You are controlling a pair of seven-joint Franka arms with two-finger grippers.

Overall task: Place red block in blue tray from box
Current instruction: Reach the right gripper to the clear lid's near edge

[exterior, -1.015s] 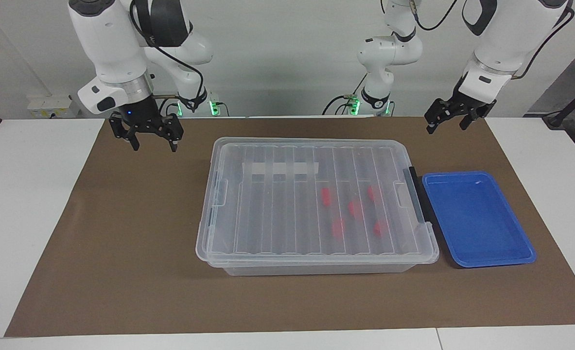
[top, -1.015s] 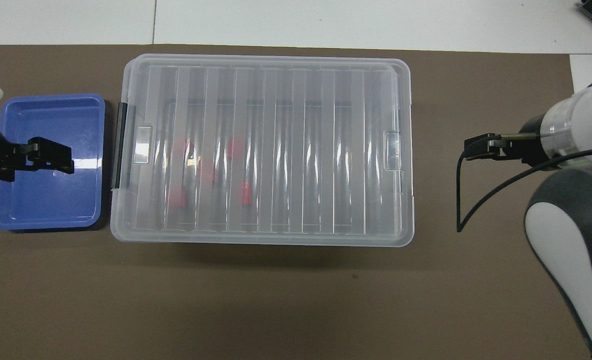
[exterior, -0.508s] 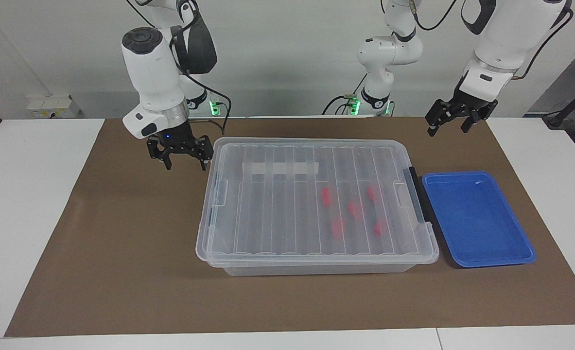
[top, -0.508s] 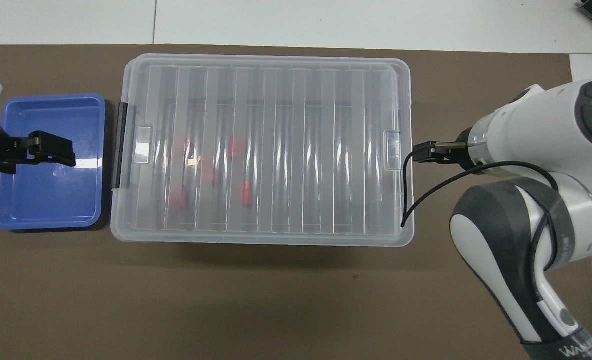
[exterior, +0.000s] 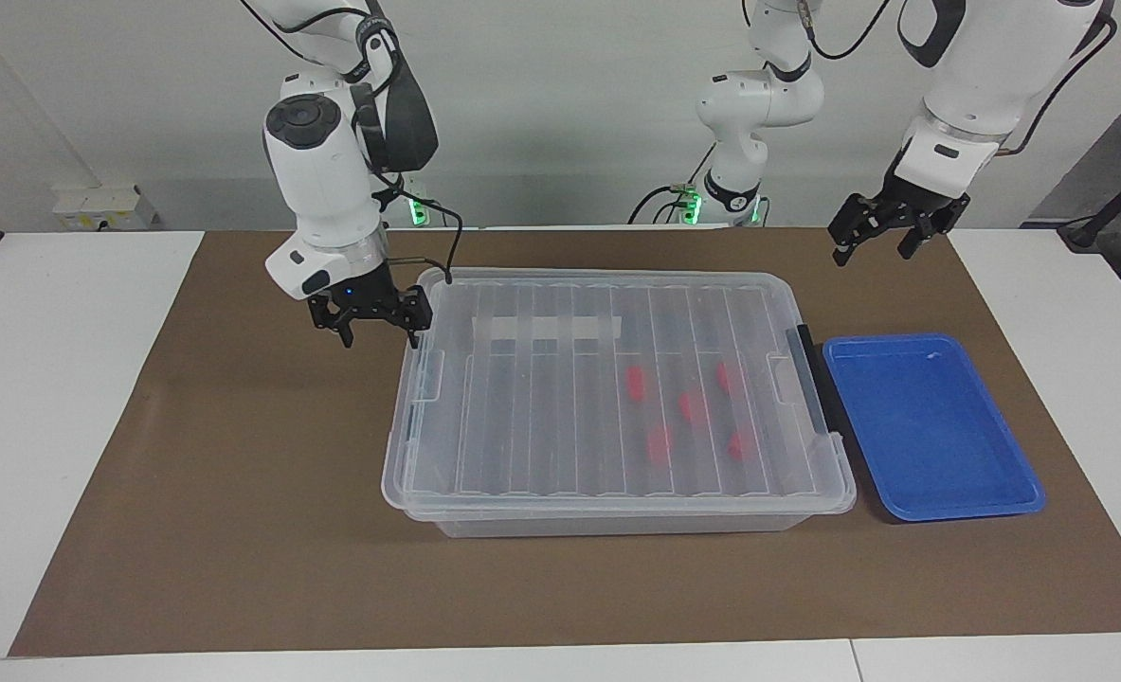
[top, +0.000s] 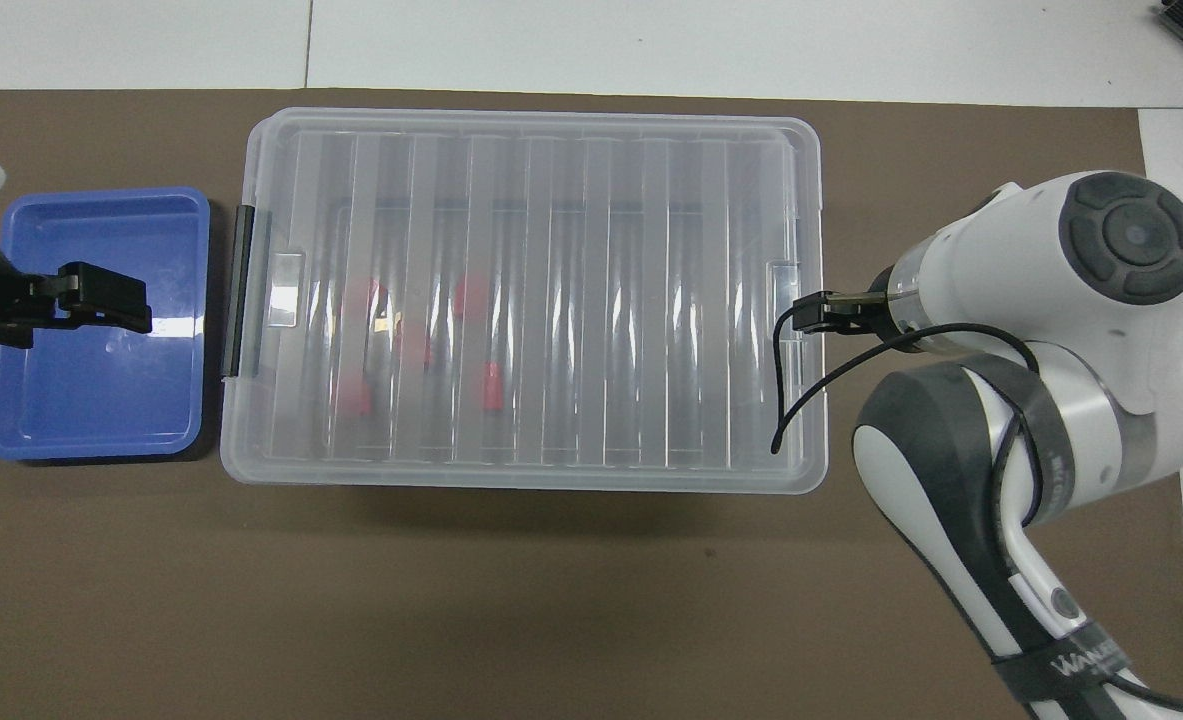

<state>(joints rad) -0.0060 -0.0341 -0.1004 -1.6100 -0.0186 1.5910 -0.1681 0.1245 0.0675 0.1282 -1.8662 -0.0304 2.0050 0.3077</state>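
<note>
The right gripper has been brought to the box's edge, fingers spread.
The ribbed clear lid is closed; the left gripper, fingers apart, is held up near the box.

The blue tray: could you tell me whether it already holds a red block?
No, the blue tray shows only bare blue floor, and the red blocks lie inside the lidded box.

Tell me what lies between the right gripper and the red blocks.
The box's closed ribbed lid, in both views: the right gripper is over the box's right-arm end, and the red blocks lie under the lid.
</note>
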